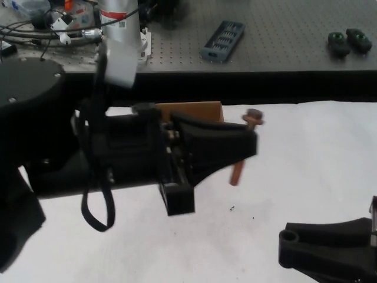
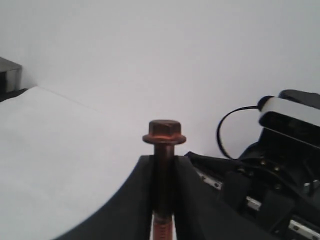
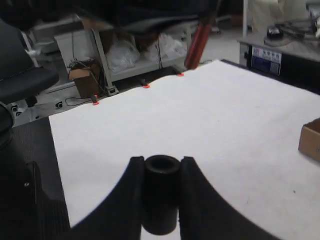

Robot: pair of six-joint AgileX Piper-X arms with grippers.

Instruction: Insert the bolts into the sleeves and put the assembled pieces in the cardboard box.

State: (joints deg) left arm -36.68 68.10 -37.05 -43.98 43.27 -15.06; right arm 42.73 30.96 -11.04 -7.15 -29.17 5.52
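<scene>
While the high view takes in both arms over the white cloth (image 1: 306, 153), each wrist view gives its own grip close up. Left gripper (image 2: 163, 167) clenched on the bolt (image 2: 164, 135), fingers (image 2: 140, 190) pinching the shank just under the head, the bolt held clear above the cloth; bolt copper-coloured, hexagonal head on a round flange, smooth upper shank, thread showing below the pinch; upright in the left wrist view; tilted in the high view, head uppermost, lower end sticking out beneath the jaws. Right gripper (image 3: 161, 167) closed around the sleeve (image 3: 161, 200); a short matt black tube, open bore facing the wrist camera, the two curved black fingers touching its sides; over the cloth at the near right in the high view, well apart from the bolt. Right wrist view gives the bolt from the other side, its reddish shank hanging under the dark left gripper farther off; it also catches a corner of the box (image 3: 311, 136), brown cardboard, resting on the cloth; high view places the box behind the left arm, mostly hidden by it. High view adds the dark perforated bench (image 1: 283, 29) beyond the cloth, with a blue-grey slotted rack (image 1: 222, 39) lying on it. Cloth matt, faintly flecked.
</scene>
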